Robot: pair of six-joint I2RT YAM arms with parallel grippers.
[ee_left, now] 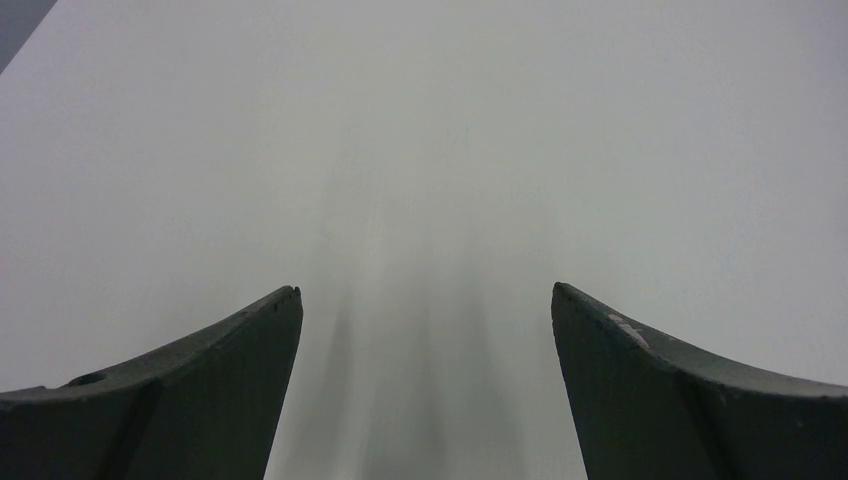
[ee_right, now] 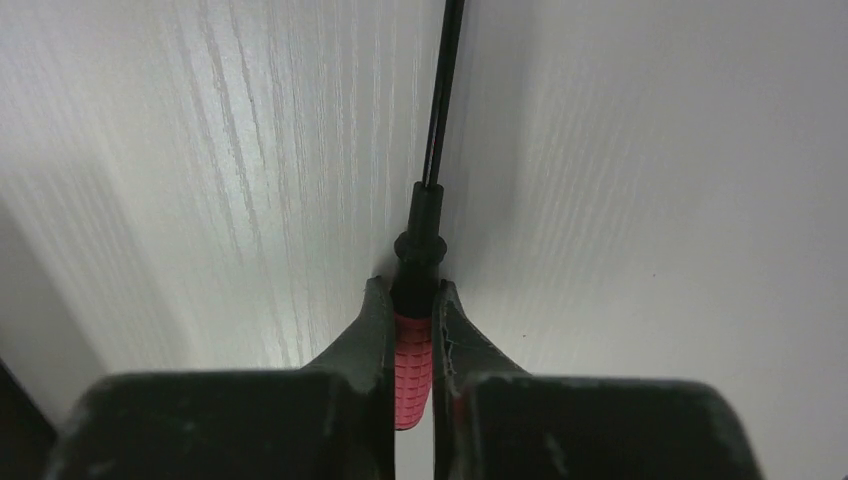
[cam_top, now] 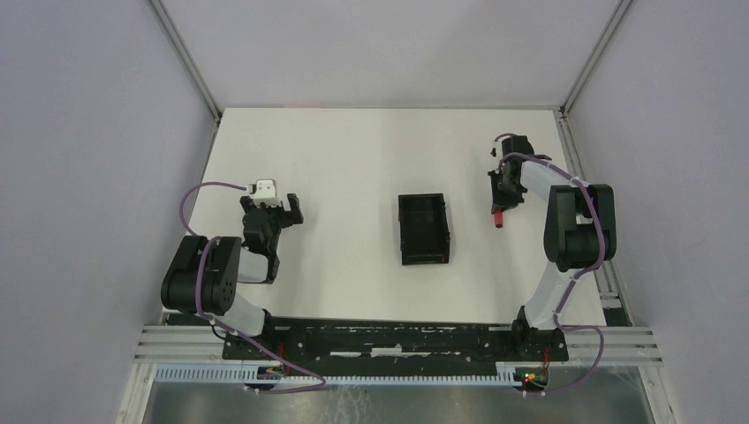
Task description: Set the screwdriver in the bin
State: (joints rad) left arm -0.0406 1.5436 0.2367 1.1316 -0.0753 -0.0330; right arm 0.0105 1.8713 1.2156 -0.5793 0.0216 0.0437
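Though close to the right edge of the flat white table with faint wood grain (cam_top: 336, 150) and to the plain grey side wall (cam_top: 680, 106), faces open white surface on the left. Pinched there in the black two-finger right gripper (ee_right: 410, 290): the very small screwdriver with a ribbed red handle and a thin black shaft (ee_right: 421, 235). Jaws narrow, pressed on both sides of the handle just behind the black collar. Shaft straight out past the fingertips, over the tabletop. Cannot tell whether touching the surface or raised off it. From above, red handle end poking out on the near side of the gripper.

Left of that, near the table's middle and well apart from the screwdriver: the small black rectangular plastic bin with low walls (cam_top: 403, 231), open-topped, long side running near to far, bare black floor showing. Only white tabletop between the two.

Farther left, well apart from the bin: the black left gripper (ee_left: 425, 290), jaws wide, only blank white surface between its two dark curved fingers (ee_left: 230, 360).

Along the near edge, a black-and-silver metal mounting rail (cam_top: 397, 340) under both arm bases. At the far corners, slim metal frame posts (cam_top: 190, 62).
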